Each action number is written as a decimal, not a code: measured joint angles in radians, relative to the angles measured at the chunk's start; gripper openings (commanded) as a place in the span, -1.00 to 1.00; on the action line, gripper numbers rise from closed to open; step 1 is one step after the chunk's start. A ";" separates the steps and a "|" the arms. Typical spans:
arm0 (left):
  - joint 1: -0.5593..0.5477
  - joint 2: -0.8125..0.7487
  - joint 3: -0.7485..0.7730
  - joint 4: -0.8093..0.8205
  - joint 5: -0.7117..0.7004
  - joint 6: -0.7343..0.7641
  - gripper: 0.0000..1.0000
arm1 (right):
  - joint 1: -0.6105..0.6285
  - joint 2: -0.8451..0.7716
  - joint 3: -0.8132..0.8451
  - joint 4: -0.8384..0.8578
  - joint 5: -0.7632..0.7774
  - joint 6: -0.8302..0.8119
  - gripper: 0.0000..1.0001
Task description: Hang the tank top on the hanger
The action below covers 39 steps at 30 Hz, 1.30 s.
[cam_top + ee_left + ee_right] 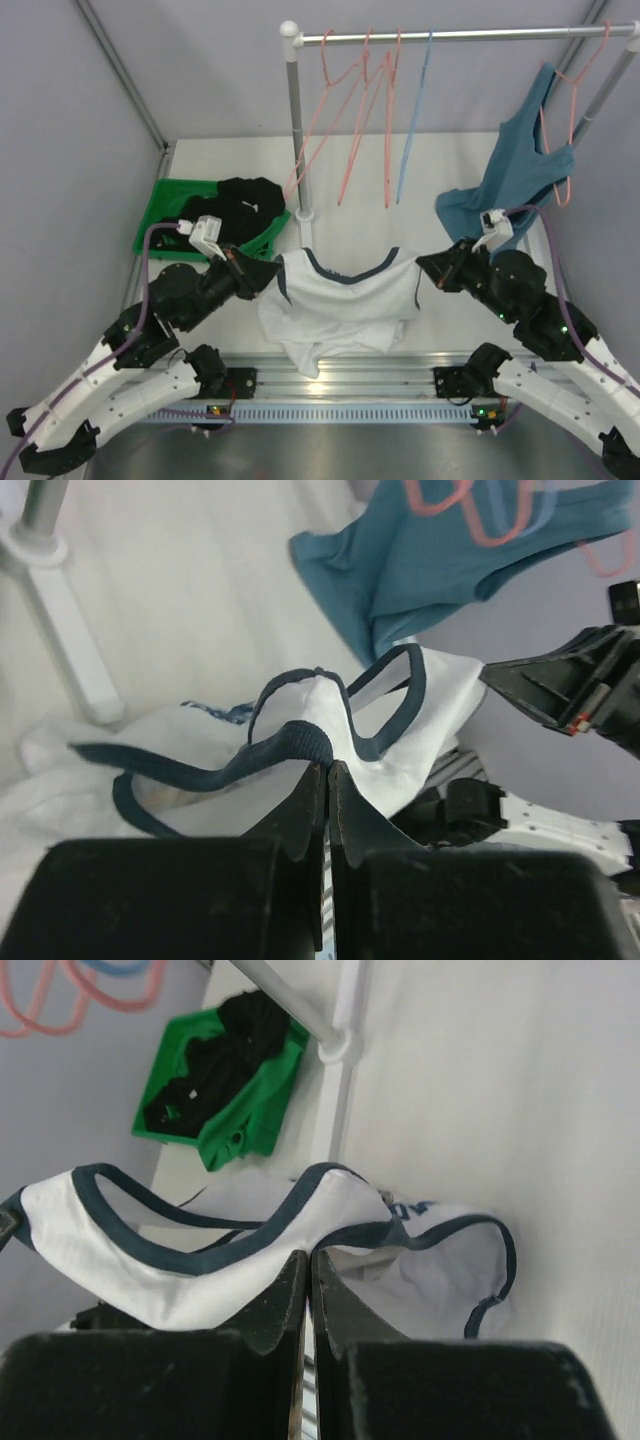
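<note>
- White bench [450, 160], grey walls, metal rail [470, 35] across 12 o'clock.
- My left claw [327, 780] is clenched on a navy-trimmed strap of the tank top [340, 300], at the garment's 9 o'clock.
- My right claw [308, 1265] is clamped on the other strap, at 3 o'clock.
- Fabric stretched between both claws, neckline toward 12, lower part slumped on the bench toward 6.
- Light-blue hanger [412, 130] hangs on the rail at 12 o'clock, well apart from the tank top, beside pink hangers [345, 110].
- Teal top [515, 170] at 2 o'clock.
- Green bin [165, 220] holding black garments [245, 200] at 10 o'clock.
</note>
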 measured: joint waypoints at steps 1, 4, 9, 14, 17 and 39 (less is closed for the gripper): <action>0.000 -0.008 -0.041 0.006 -0.006 -0.018 -1.00 | 0.000 0.007 -0.036 0.016 -0.007 0.011 -1.00; 0.000 0.016 -0.161 0.015 -0.025 -0.060 -1.00 | -0.007 0.068 -0.117 0.067 -0.054 0.029 -1.00; 0.016 0.167 -0.175 0.060 -0.034 -0.057 -1.00 | -0.184 0.251 -0.147 0.198 -0.267 0.026 -1.00; 0.192 0.304 -0.109 0.134 0.085 -0.018 -1.00 | -0.458 0.351 -0.116 0.291 -0.471 0.008 -1.00; 0.395 0.319 -0.106 0.179 0.234 -0.021 -1.00 | -0.498 0.360 -0.083 0.305 -0.542 -0.005 -1.00; 0.523 -0.052 -0.636 0.110 0.717 -0.179 -0.88 | -0.497 -0.404 -0.647 0.008 -0.716 0.145 -1.00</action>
